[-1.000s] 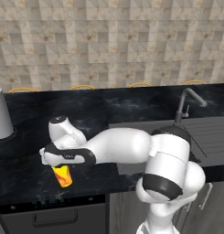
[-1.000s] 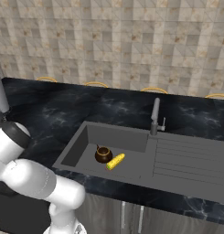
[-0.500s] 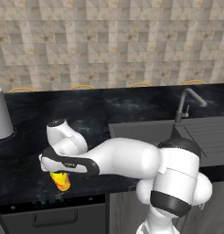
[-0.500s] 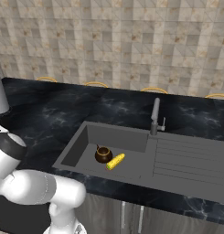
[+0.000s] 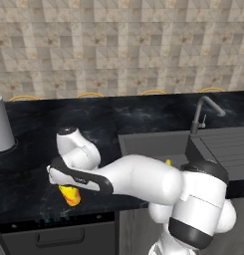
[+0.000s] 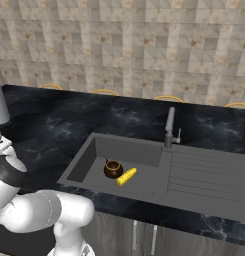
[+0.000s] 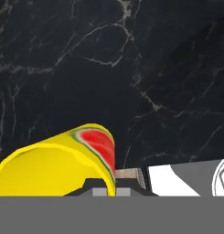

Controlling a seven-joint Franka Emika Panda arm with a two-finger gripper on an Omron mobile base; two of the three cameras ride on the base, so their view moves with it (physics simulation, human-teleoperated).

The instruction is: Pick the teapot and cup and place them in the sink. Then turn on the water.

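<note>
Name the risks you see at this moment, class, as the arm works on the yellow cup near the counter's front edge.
1. The end effector has shut on the cup by its rim, and the cup looks tilted; it might slip once lifted.
2. The cup sits near the counter's front edge, so a slip could send it off.
3. The teapot and a yellow item already lie in the sink; a dropped cup could knock them.

Two base views from behind, facing sink [image 6: 84, 165] and counter [image 5: 34, 174], hand view close above counter
</note>
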